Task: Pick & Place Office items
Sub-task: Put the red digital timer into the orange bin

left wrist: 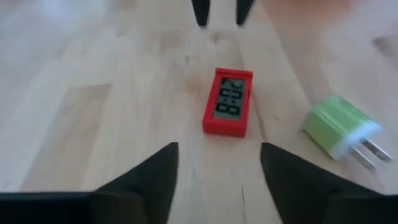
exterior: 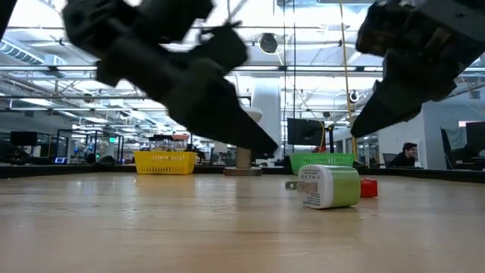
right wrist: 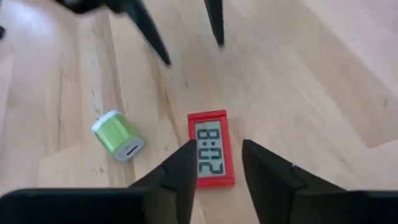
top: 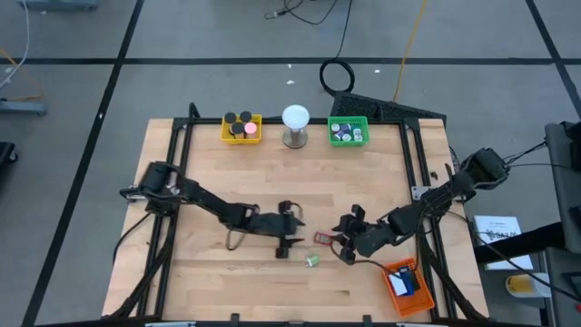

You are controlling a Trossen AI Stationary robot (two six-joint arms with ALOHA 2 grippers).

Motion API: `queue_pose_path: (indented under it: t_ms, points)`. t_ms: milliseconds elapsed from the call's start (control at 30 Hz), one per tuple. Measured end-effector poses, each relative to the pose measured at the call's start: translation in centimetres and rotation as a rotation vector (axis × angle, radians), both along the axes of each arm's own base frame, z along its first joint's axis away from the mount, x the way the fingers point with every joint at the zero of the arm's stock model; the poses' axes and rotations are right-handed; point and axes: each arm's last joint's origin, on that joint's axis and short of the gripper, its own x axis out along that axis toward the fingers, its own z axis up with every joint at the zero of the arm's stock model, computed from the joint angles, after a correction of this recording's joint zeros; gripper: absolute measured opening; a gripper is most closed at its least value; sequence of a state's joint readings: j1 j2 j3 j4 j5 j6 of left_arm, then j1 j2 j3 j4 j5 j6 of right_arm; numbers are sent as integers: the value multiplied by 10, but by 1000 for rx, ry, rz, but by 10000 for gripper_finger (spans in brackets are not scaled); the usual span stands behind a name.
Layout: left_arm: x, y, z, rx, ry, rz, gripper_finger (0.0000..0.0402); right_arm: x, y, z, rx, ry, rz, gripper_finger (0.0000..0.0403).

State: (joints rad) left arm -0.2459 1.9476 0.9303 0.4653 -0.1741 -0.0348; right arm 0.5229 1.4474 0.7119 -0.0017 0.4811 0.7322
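While both grippers are hanging over the table's middle, the red clock (right wrist: pixel 210 149) is lying flat between them, beside a green charger (left wrist: pixel 341 128). Right gripper (right wrist: pixel 214 163), fingers apart, should straddle its narrow sides squarely; left gripper (left wrist: pixel 217 163), fingers wide, should be giving way.

Grey tiled floor (top: pixel 73 100) surrounds the table; bright open office behind.

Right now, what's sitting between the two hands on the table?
A small red clock lies flat on the wood between the left hand and right hand, touched by neither. Both wrist views show it. A green USB charger sits off to its side.
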Motion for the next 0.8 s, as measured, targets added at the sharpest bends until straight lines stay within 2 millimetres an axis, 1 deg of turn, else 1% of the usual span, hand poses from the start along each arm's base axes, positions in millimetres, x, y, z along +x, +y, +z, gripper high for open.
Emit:
queue_pose_path:
  t_ms: [67,133,200,267,400,500,667,800]
  points:
    - [-16,2,0,-30,-63,-6,202,6,-1,-1,20,38,-3,132]
    - [-35,4,-2,-56,-109,-18,175,12,-2,0,2,87,-12,147]
    - [-49,6,-1,-87,-177,-37,153,23,0,3,4,130,-10,160]
    - [-65,7,0,-114,-229,-47,136,30,2,6,-7,190,-8,171]
    - [-87,11,0,-141,-295,-54,114,46,3,5,-21,322,-6,189]
    - [-98,12,3,-148,-310,-61,107,58,3,0,-15,404,10,206]
    - [-101,13,6,-150,-317,-61,108,76,3,-9,1,474,50,235]
    - [-100,12,6,-153,-318,-60,108,83,-2,-15,-10,502,66,246]
